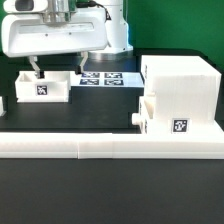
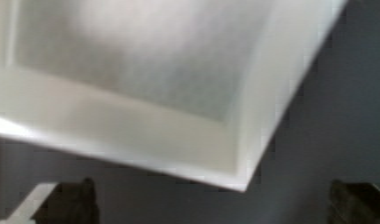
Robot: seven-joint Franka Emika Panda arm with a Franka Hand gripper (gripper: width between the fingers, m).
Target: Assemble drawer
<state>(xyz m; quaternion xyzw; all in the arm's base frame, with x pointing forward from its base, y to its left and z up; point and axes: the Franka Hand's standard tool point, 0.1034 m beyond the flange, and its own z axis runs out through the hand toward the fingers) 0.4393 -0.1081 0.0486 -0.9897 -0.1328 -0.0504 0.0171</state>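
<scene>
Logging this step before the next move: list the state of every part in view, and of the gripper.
gripper: open, holding nothing.
casing: standing upright, one tray in it.
inserted tray: seemingly only partly in, knob end sticking out of the casing.
loose tray: outside the casing, open side up, below the gripper.
marker board: lying flat.
</scene>
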